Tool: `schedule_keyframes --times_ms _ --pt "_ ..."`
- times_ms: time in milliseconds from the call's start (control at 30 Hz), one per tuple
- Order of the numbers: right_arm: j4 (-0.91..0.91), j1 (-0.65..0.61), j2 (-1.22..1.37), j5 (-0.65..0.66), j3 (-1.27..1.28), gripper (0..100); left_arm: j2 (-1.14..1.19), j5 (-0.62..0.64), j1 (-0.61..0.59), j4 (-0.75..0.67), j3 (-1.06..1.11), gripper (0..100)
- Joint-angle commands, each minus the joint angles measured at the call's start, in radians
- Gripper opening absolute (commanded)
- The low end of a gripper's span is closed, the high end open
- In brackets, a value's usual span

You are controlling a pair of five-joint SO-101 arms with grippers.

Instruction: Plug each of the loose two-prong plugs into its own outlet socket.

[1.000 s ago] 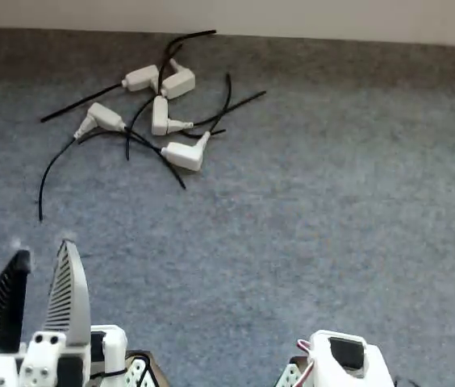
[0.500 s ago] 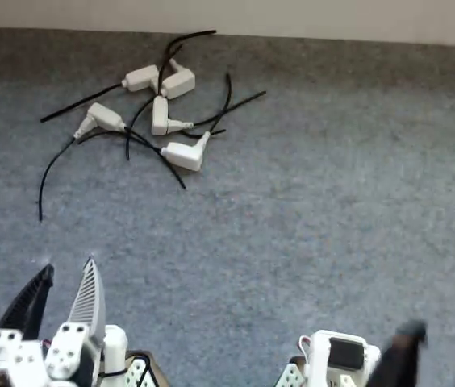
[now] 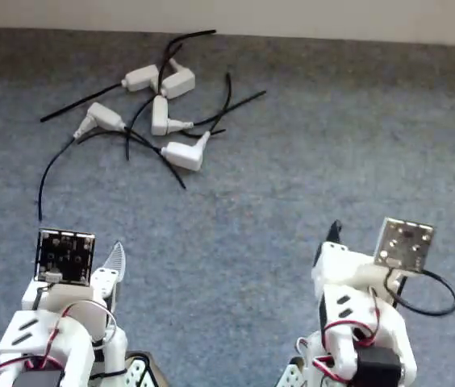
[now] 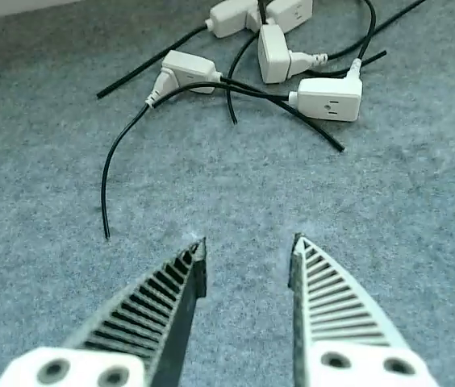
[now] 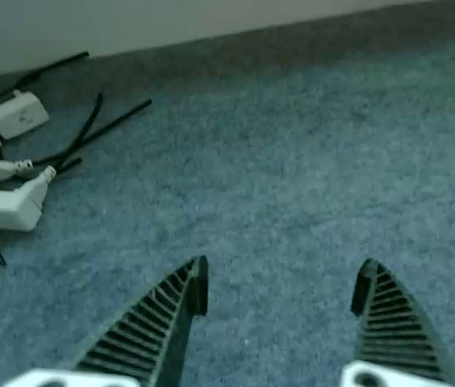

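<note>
5 small white plastic blocks [image 3: 160,115] with thin black cords [image 3: 50,173] are lying in a loose pile on the fuzzy grey carpet [image 3: 332,161]. The pile is sitting at the far side, close to the pale wall [image 3: 292,14]. The cords are crossing over each other. The block nearest the arms [image 4: 328,97] is showing 2 little slots on its face, so it is a socket. The 2 blocks at the far end are lying right beside each other, and I cannot tell if they are joined. 1 long cord is curling away from the pile toward the left arm [image 3: 58,339].

The left gripper [image 4: 248,250] is hanging over bare carpet on the near side of the pile. Its 2 ribbed fingers [image 4: 324,282] are standing apart with a gap between them, and they are holding nothing. The loose end of the long cord is lying near it.

The right gripper [image 5: 282,270] is hanging over bare carpet too, off to the side and well apart from the pile. Its fingers are spreading wide, and nothing is sitting between them. The right arm [image 3: 365,322] is standing at the near edge, beside the left arm.
</note>
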Motion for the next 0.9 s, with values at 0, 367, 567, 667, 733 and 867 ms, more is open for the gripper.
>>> schedule_keyframes --times_ms 0,367,567,667,733,867 --pt "-0.027 -0.024 -0.007 0.017 0.105 28.2 -0.002 -0.006 0.010 -0.054 0.056 18" --pt "-0.005 -0.024 -0.053 0.068 0.251 28.2 -0.002 0.219 -0.130 -0.106 0.186 18" --pt "-0.065 -0.019 -0.053 0.064 0.337 28.2 -0.002 0.219 -0.137 -0.244 0.386 18" --pt "-0.105 -0.019 -0.053 0.064 0.334 28.2 -0.002 0.221 -0.137 -0.362 0.446 18" --pt "-0.147 -0.024 -0.054 0.064 0.325 28.2 -0.002 0.221 -0.136 -0.425 0.438 18" --pt "-0.225 -0.024 -0.054 0.063 0.272 28.2 -0.002 0.221 -0.134 -0.523 0.364 18"
